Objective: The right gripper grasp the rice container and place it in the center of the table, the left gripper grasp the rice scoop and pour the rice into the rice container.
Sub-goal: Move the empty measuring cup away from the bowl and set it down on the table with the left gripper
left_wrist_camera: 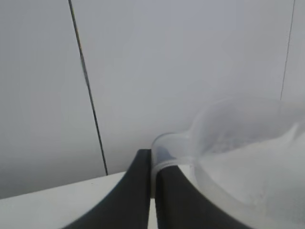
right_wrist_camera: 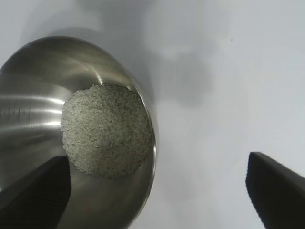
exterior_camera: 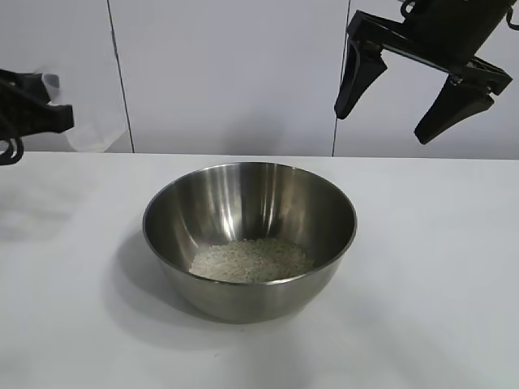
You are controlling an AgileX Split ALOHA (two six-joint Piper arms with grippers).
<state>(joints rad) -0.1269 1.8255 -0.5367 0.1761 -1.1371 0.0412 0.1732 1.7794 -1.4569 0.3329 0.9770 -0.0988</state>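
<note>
- Above the rice container [exterior_camera: 250, 235], up and to its right in the exterior view, the right gripper [exterior_camera: 409, 96] was seen spread and empty; the rice [exterior_camera: 251, 260] lay heaped inside the container on the table [exterior_camera: 438, 284].
- By the left wrist view, the rice scoop [left_wrist_camera: 228, 157] was pinched by the left gripper [left_wrist_camera: 153, 191], well clear of the container; leftover grains could be spilled if it were tilted.
- From the right wrist view, the container rim could be clipped by a descent.
</note>
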